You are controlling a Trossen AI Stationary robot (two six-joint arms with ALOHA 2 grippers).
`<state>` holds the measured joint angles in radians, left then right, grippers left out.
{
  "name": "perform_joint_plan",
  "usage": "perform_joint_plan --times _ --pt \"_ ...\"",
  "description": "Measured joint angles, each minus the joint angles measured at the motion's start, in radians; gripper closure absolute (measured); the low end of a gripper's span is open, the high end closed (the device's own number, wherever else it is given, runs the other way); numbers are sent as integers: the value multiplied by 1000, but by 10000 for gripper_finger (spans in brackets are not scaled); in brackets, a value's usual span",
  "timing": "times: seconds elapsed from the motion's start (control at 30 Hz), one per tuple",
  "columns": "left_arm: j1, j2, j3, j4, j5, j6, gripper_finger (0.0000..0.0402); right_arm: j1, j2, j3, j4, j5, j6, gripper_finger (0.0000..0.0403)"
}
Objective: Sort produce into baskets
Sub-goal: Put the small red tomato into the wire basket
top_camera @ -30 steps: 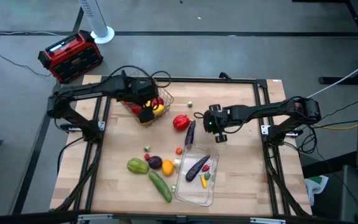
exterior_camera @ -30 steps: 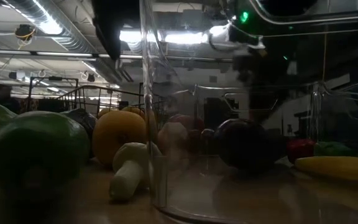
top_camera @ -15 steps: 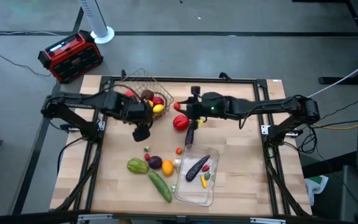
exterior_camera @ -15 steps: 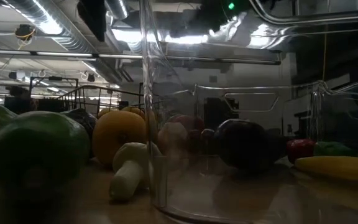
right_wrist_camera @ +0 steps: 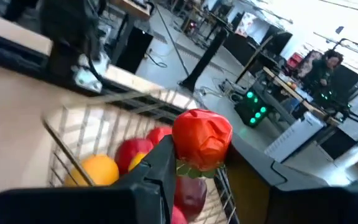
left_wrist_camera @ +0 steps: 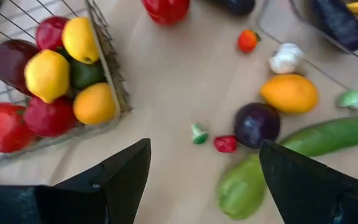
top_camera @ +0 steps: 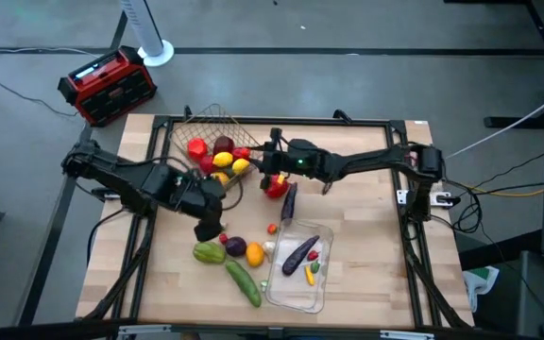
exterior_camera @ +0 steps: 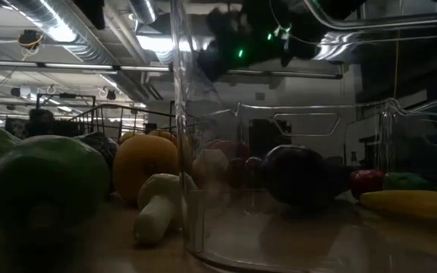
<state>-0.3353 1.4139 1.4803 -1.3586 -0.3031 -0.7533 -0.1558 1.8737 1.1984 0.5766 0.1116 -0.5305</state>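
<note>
While right pincer (right_wrist_camera: 197, 180) clamps red tomato (right_wrist_camera: 201, 138) beside wire basket (top_camera: 199, 126) | left pincer (left_wrist_camera: 201, 180) spread above table

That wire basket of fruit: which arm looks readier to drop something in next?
The right arm. Its claw already grips a small red tomato-like piece close beside the wire basket. The left claw is open and empty, out over the loose produce.

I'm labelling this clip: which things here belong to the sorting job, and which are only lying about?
Part of the job:
wire basket of fruit
clear tray
red pepper in the right claw
loose cucumber, green squash
left claw, open

Lying about:
red-and-black box
white fan base
</note>
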Motion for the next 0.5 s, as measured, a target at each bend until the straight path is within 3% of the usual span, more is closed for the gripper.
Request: perform_joint_plan --times 0.23,0.5 --pt "-105 0 0 -3 -1 -157 107 -31 103 0 68 0 1 287" --pt "-199 1 0 -14 -68 -293 107 -37 122 0 75 8 7 287"
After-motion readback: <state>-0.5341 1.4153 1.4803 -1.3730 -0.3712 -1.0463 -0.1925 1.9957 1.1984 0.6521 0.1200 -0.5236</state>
